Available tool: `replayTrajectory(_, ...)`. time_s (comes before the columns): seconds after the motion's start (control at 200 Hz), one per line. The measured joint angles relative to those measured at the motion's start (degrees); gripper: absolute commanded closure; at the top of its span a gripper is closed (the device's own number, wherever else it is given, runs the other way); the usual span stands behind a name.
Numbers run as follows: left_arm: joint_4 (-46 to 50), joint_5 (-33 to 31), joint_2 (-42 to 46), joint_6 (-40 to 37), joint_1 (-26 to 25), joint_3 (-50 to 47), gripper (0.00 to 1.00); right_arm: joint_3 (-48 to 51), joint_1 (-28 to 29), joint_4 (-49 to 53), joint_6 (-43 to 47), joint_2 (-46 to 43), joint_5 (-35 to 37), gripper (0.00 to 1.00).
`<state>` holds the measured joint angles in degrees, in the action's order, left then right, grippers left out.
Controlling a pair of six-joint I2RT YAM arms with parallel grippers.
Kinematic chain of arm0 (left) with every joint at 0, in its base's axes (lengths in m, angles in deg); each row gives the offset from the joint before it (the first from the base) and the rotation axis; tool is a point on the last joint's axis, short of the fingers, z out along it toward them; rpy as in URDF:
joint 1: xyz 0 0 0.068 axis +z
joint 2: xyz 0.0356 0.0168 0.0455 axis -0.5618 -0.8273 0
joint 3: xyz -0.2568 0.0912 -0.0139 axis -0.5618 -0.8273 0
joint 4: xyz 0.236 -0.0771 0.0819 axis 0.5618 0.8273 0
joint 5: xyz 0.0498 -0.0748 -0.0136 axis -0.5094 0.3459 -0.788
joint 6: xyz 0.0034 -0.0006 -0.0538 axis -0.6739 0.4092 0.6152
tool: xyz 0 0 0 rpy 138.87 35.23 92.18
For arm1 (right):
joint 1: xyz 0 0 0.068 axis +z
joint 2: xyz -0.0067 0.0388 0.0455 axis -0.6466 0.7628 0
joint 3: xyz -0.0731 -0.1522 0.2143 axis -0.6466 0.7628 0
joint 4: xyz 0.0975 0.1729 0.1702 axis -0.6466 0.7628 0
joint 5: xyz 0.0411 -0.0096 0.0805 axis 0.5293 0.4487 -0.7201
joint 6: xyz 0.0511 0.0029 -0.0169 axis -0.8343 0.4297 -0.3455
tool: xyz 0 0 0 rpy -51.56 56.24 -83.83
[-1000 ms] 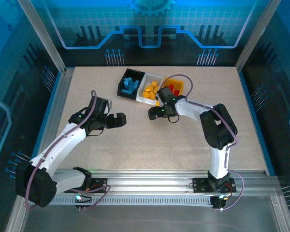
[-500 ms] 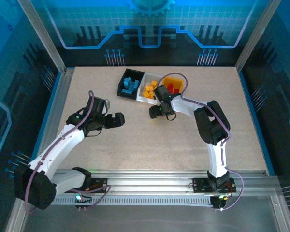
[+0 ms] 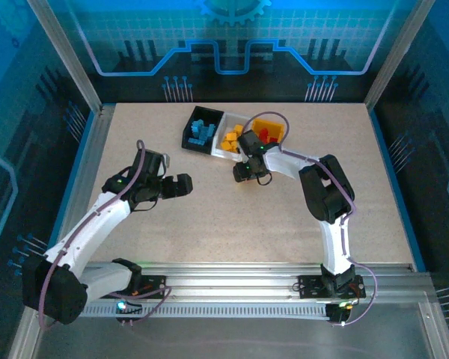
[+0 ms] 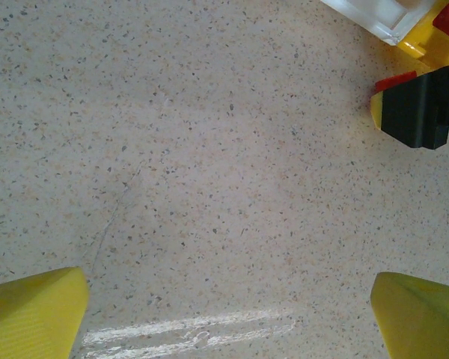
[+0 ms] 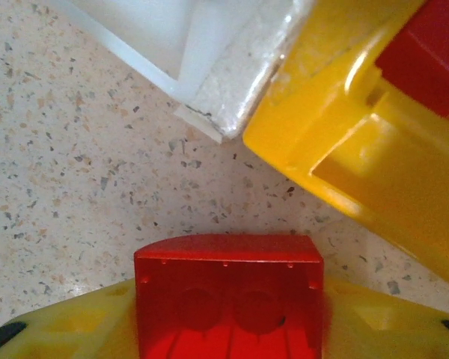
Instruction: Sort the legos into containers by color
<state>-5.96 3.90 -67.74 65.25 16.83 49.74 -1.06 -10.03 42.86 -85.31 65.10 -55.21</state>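
One red lego (image 5: 228, 288) sits between the yellow fingers of the right gripper (image 5: 228, 321), its hollow underside facing the wrist camera. The jaws are still closing on the brick and do not yet squeeze it. Just ahead lies the near corner where the white bin (image 5: 135, 30) meets the orange-yellow bin (image 5: 359, 164). The brick is outside both bins, over the speckled table (image 3: 209, 232); whether it touches the surface I cannot tell.

More red legos (image 3: 266, 136) lie inside the orange-yellow bin. Orange-yellow legos (image 3: 232, 139) lie in the white bin. Blue legos (image 3: 201, 131) lie in the black bin (image 3: 188, 137), which ends the row on the left. From above, the three bins stand joined in a slanted row near the table's far side. The right arm is bent sharply, with its gripper at their near edge.

The left gripper (image 4: 224, 310) hangs apart from the bins, to their left and nearer the arm bases, pointed toward the right gripper. Its two yellow fingertips (image 4: 34, 310) stand wide apart with bare table between them, holding nothing.
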Motion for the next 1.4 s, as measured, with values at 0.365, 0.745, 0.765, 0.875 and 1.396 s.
replayTrajectory(0.365, -0.09, 1.97, -0.02, 2.14, 0.0, -0.46, 0.02, 2.21, 0.0, -1.55, -0.09, -1.73, -3.28, 0.55)
replayTrajectory(0.745, -1.86, 6.03, -0.52, 7.63, -2.56, -2.54, 0.02, 5.2, 0.0, -4.79, -0.17, -5.95, -8.02, 0.55)
replayTrajectory(0.765, -2.08, 6.16, -0.74, 7.78, -2.82, -2.54, 0.02, 5.4, 0.0, -4.94, -0.2, -6.32, -8.33, 0.55)
replayTrajectory(0.875, -3.26, 6.47, -2.36, 8.63, -4.07, -2.54, 0.02, 5.97, -0.11, -5.4, -0.63, -8.2, -9.57, 0.56)
replayTrajectory(1.396, -7.61, 9.73, -13.57, 8.9, -7.37, 1.27, 0.01, 2.23, -5.57, -5.53, -5.4, -13.4, -14.64, 0.56)
